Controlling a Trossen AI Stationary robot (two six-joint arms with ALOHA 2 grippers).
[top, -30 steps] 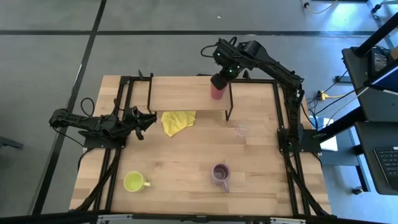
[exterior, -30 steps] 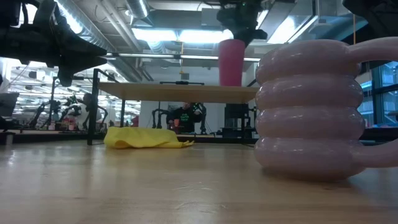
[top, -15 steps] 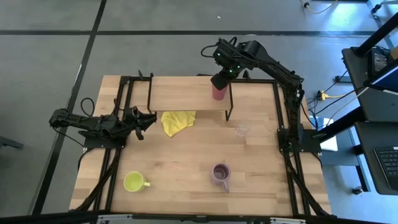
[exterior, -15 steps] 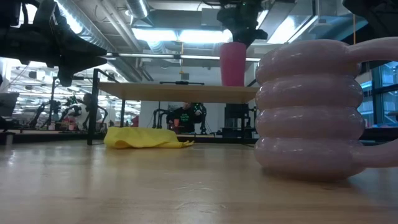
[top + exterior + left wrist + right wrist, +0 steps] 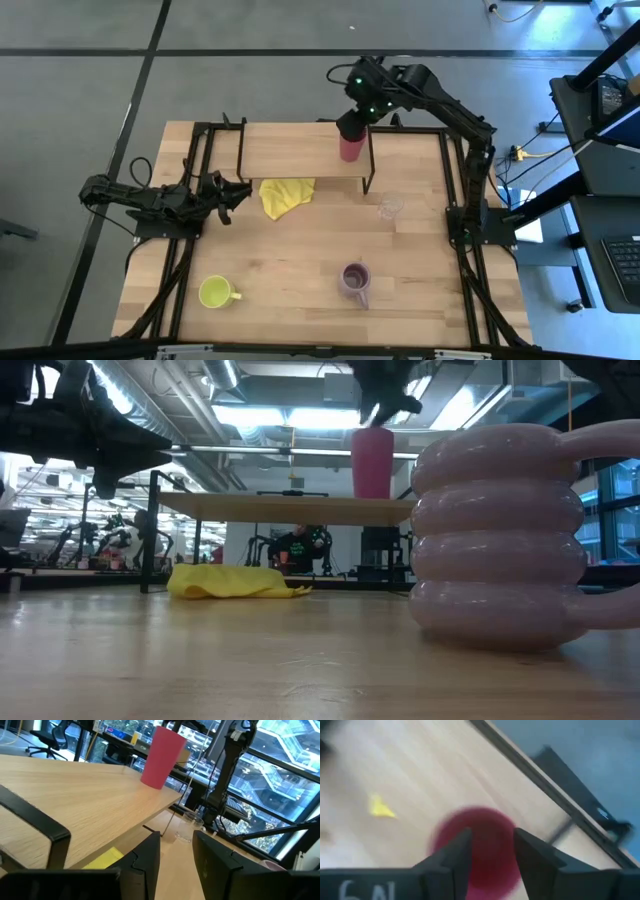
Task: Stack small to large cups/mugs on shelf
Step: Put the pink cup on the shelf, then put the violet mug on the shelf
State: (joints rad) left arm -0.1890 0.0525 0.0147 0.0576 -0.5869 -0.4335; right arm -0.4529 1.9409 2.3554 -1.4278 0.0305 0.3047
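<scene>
The red cup (image 5: 349, 148) stands upright on its base at the right end of the shelf (image 5: 290, 153), and also shows in the low view (image 5: 372, 462). My right gripper (image 5: 490, 837) hangs open just above the cup's mouth, clear of the rim. The lilac mug (image 5: 354, 279), the lime-yellow mug (image 5: 214, 292) and the clear glass (image 5: 390, 209) stand on the table. My left gripper (image 5: 240, 190) rests open at the table's left, pointing toward the shelf.
A yellow cloth (image 5: 284, 195) lies on the table under the shelf's front edge. The shelf's black legs (image 5: 368, 180) stand near the clear glass. The left and middle of the shelf board (image 5: 75, 790) are bare wood.
My right gripper has opened, let go of the red cup and risen off it, drawing slightly toward the table's far edge. The cup stays upright on the shelf where it was.
</scene>
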